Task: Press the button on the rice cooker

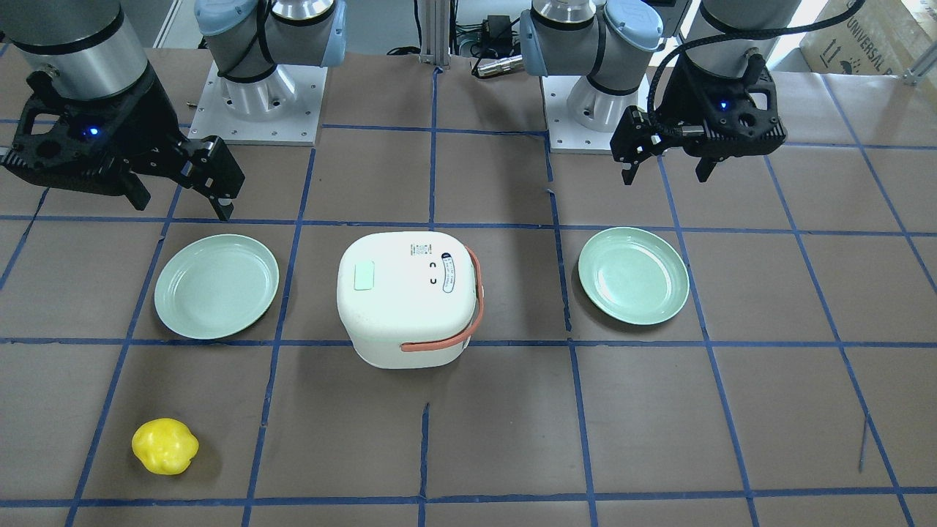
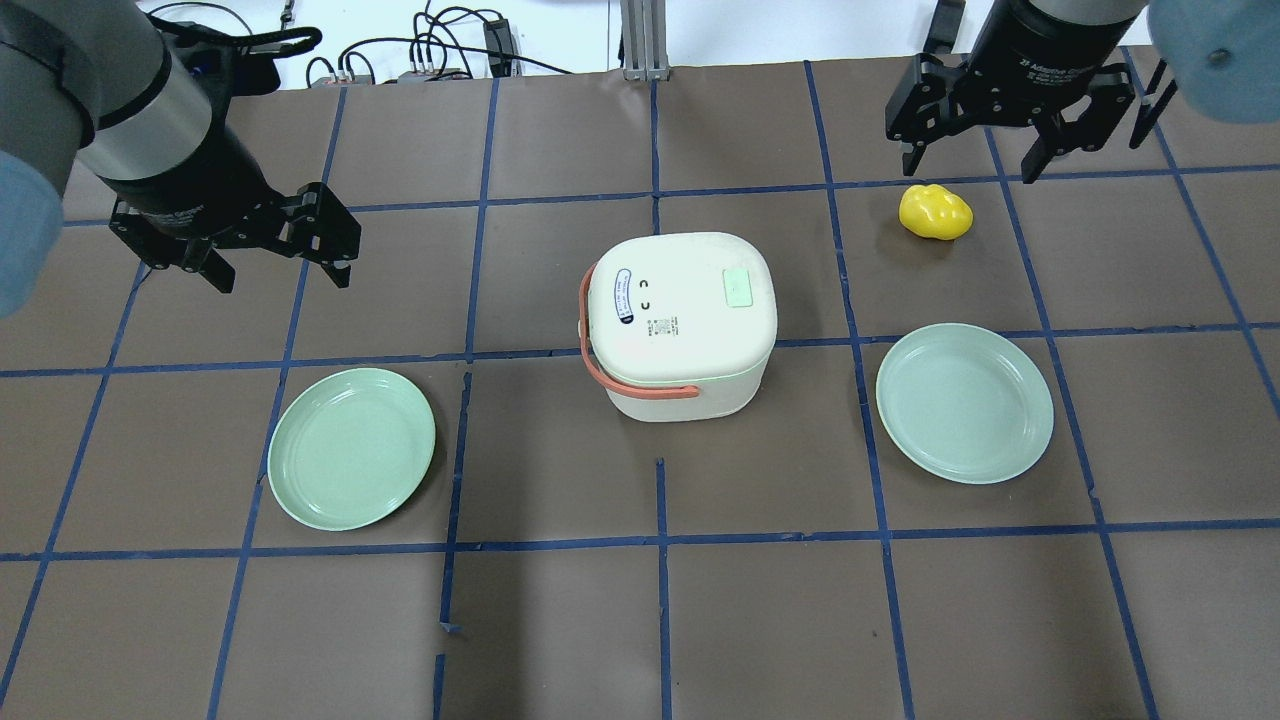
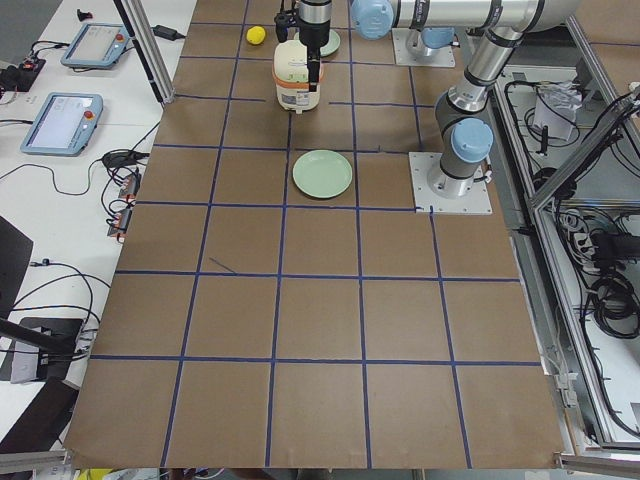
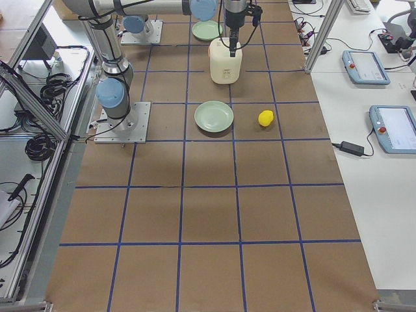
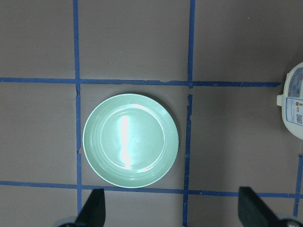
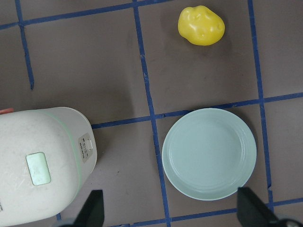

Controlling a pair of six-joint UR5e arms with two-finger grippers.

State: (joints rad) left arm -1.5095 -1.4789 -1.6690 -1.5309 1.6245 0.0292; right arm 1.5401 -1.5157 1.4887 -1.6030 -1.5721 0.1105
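Note:
The rice cooker (image 1: 406, 296) is cream-white with a salmon-orange strap handle and stands lid shut in the middle of the table; it also shows in the overhead view (image 2: 680, 320). A mint-green rectangle (image 1: 364, 277) sits on its lid. A small latch-like button (image 6: 86, 146) shows on its side wall in the right wrist view. My left gripper (image 2: 283, 282) is open and empty, hovering well to the cooker's left. My right gripper (image 2: 972, 172) is open and empty, high at the far right. The left wrist view catches only the cooker's edge (image 5: 294, 104).
A mint-green plate (image 2: 350, 447) lies left of the cooker, below my left gripper (image 5: 173, 213). A second plate (image 2: 965, 402) lies right of it. A yellow lumpy object (image 2: 935, 212) lies at the far right, under my right gripper (image 6: 170, 213).

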